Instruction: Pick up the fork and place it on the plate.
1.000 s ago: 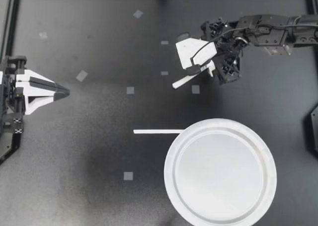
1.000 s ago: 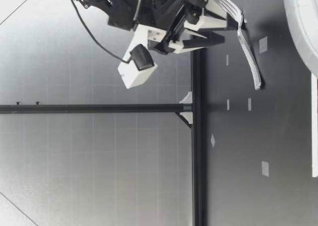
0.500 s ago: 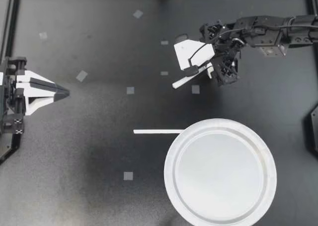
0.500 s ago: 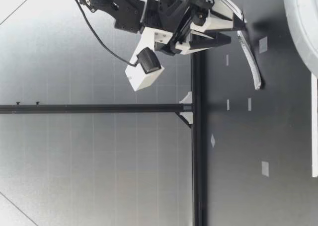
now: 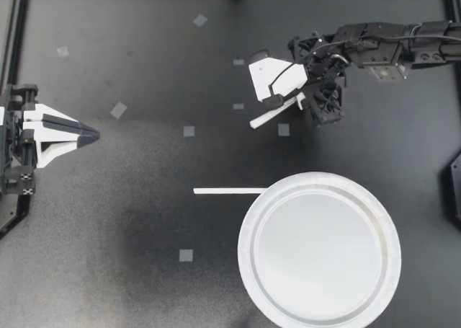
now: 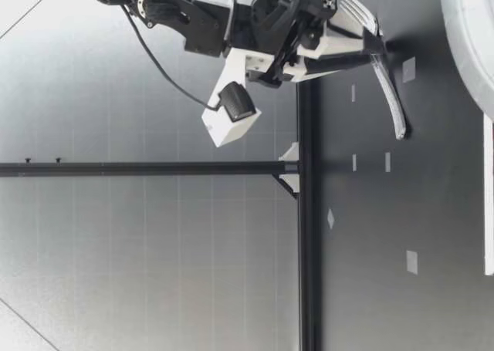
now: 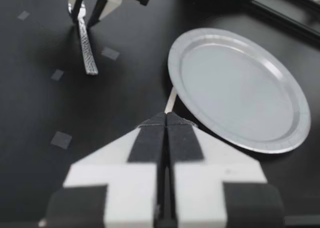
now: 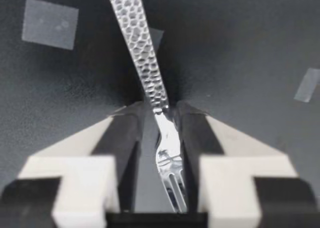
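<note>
My right gripper point(image 5: 308, 101) is closing around the fork point(image 5: 268, 116) at its neck, with the handle slanting off toward eight o'clock, tip down by the table. The plate point(image 5: 245, 252) lies at six o'clock from that gripper. My left gripper point(image 5: 92, 134), fingers pressed together, waits well apart.
</note>
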Robot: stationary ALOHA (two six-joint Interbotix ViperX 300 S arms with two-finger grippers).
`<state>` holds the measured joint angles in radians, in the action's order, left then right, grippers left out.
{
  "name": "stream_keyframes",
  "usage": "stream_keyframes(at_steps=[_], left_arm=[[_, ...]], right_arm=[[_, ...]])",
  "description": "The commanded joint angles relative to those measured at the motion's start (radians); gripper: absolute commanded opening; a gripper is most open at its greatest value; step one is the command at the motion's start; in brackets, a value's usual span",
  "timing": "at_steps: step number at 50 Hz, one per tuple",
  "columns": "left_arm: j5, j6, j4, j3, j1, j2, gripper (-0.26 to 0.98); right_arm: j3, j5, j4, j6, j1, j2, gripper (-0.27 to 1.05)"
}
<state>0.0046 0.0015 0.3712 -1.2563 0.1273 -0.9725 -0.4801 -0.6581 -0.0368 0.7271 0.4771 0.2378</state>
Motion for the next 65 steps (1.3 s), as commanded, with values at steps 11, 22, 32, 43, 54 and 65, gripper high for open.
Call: stream_keyframes(at_steps=[11,22,32,43,54,65], left_arm=[[-0.009,0.003,0.002,0.008,0.0,0.003,-0.06],[-0.009,0.003,0.002,0.008,0.002,0.0,-0.06],[-0.06,-0.005,0.002,-0.002,0.0,0.0,-0.06],[-0.149,-0.021,0.003,0.005,0.0,0.0,-0.06],[-0.276,-0.322,0.087,0.031,0.0,0.006,-0.06],[-0.15,-0.698,0.078,0.066,0.0,-0.009,-0.03]], right_arm=[[0.026,-0.023,0.025,-0.002,0.006,-0.009,0.23],[0.028,-0.038,0.038,-0.003,0.008,-0.009,0.21],[0.086,-0.063,0.127,-0.052,0.011,-0.083,0.06],[0.152,-0.063,0.219,-0.077,0.003,-0.213,0.02],[0.176,0.025,-0.181,-0.021,-0.089,-0.267,0.02],[0.215,0.313,-0.796,-0.057,-0.218,-0.299,0.02]])
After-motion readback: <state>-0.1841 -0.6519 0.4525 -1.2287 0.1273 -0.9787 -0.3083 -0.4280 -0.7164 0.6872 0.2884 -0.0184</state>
